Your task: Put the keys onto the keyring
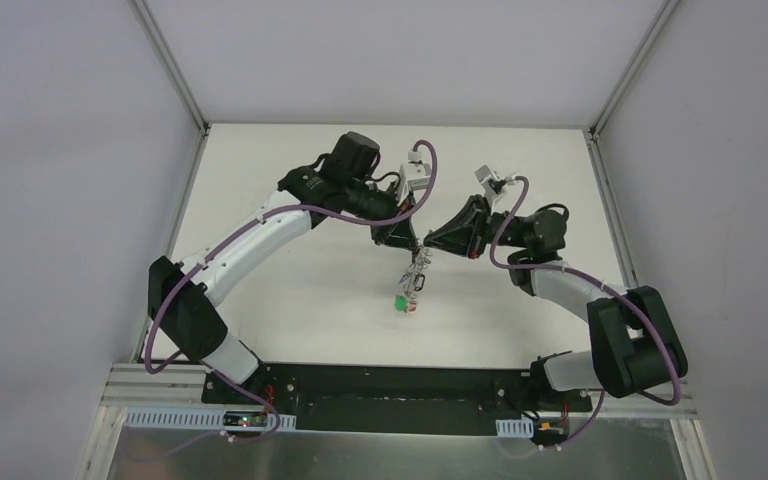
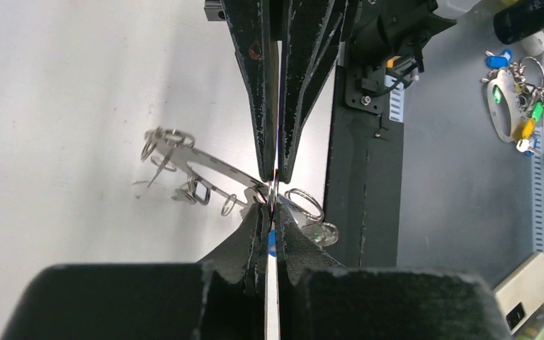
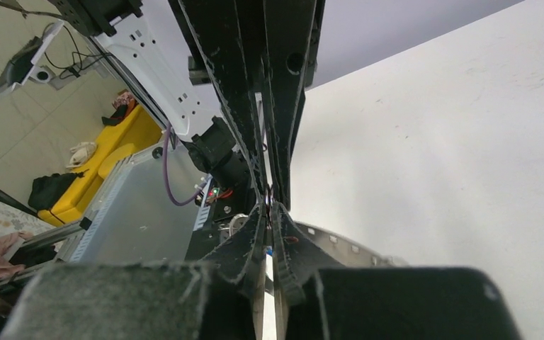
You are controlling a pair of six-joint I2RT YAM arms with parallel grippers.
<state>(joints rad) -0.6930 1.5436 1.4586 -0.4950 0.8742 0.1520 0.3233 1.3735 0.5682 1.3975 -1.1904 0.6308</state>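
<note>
**Overhead view.** We see the left gripper (image 1: 403, 243) and the right gripper (image 1: 434, 243) meeting tip to tip above the middle of the white table (image 1: 290, 310). The keys (image 1: 417, 283) hang in a small cluster just below the meeting point, and a green tag (image 1: 400, 300) is the lowest piece.

**Left wrist view.** We see the keyring (image 2: 212, 168) as a thin grey band curving from the upper left down to the spot where the two pairs of fingers converge. Small split rings (image 2: 304, 203) and silver keys dangle along it. The left gripper's jaws, entering from the bottom edge, are clenched on the band. The right gripper's jaws, descending from the top, are also pressed together on it at the same spot. In the far background we note a second bunch of tagged keys (image 2: 513, 99) lying on a grey surface.

**Right wrist view.** We see both pairs of jaws closed nose to nose. The keyring emerges to the right of the pinch as a pale arc. The keys themselves are hidden here.
</note>
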